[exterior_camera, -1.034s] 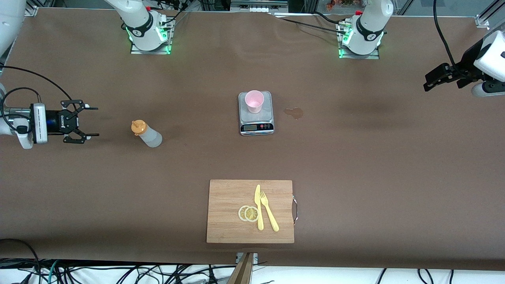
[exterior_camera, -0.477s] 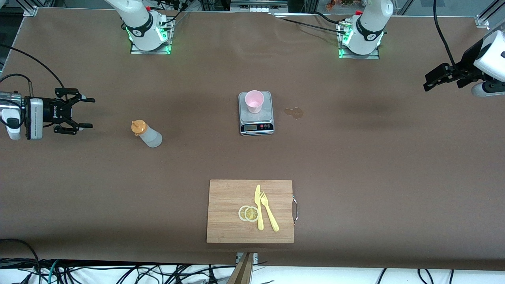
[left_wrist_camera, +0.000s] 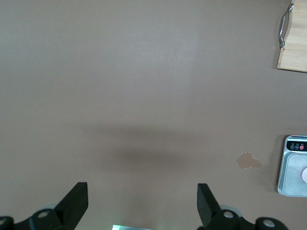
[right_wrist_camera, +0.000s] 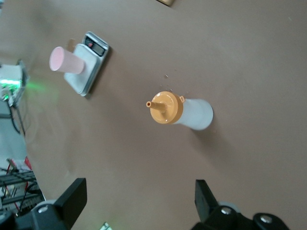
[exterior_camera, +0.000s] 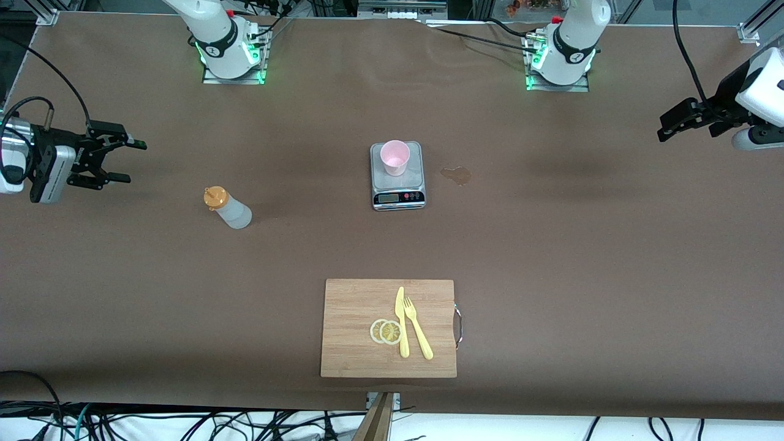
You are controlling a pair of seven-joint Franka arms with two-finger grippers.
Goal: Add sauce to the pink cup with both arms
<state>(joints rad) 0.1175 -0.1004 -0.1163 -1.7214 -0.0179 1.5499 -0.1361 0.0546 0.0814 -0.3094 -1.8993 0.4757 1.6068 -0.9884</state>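
Note:
The sauce (exterior_camera: 228,209), a whitish squeeze bottle with an orange cap, stands on the brown table toward the right arm's end; the right wrist view shows the sauce (right_wrist_camera: 184,111) too. The pink cup (exterior_camera: 395,157) sits on a small scale (exterior_camera: 399,187) at mid-table, and the right wrist view catches the pink cup (right_wrist_camera: 66,61) as well. My right gripper (exterior_camera: 128,162) hovers open over bare table at its arm's end, apart from the bottle, its jaws (right_wrist_camera: 140,191) empty. My left gripper (exterior_camera: 664,127) waits open over its own end, and the left gripper (left_wrist_camera: 142,194) holds nothing.
A wooden cutting board (exterior_camera: 355,318) with a yellow knife, fork and two lemon slices lies nearer the front camera than the scale. A small brownish wet blotch (exterior_camera: 457,175) marks the table beside the scale, toward the left arm's end.
My right gripper has drawn back toward its end of the table and toward the bases' side, away from the sauce bottle. The left arm has stayed still.

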